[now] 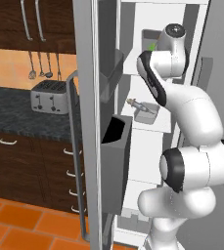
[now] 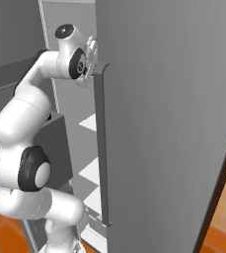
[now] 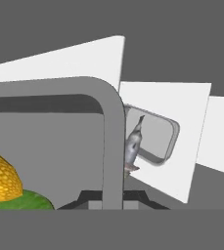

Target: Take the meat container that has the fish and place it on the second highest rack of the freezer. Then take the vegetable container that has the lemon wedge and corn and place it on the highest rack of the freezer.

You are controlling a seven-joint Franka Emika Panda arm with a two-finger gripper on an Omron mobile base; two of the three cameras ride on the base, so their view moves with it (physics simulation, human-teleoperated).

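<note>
the freezer [image 1: 133, 146] stands open, its grey door [image 1: 86, 122] swung out toward the left base camera, with dark bins on the door's inner side and white shelves inside. in the right base view the other grey door [image 2: 173, 123], with its long vertical handle [image 2: 101, 148], covers most of the interior. the white arm reaches up into the top of the freezer.

the vegetable container [image 3: 111, 146], a grey metal tray, sits at the highest rack [image 1: 147, 34], and the tool [image 3: 112, 197] is pinched shut on its rim, the rounded corner of the tray rising just above the finger tips. inside it lie the yellow corn [image 3: 1, 180] and, touching it below, the green lemon wedge [image 3: 25, 201]; a speck of green also shows beside the wrist in the left base view.

one shelf down, on the second highest rack [image 1: 150, 124], rests the meat container [image 1: 146, 113], with the slim silvery fish [image 1: 137, 104] lying across its rim. the hand view shows the same pan [image 3: 155, 136] beyond the tray's edge.

on the dark tabletop [image 1: 15, 114] to the left stands a toaster [image 1: 49, 96].
</note>
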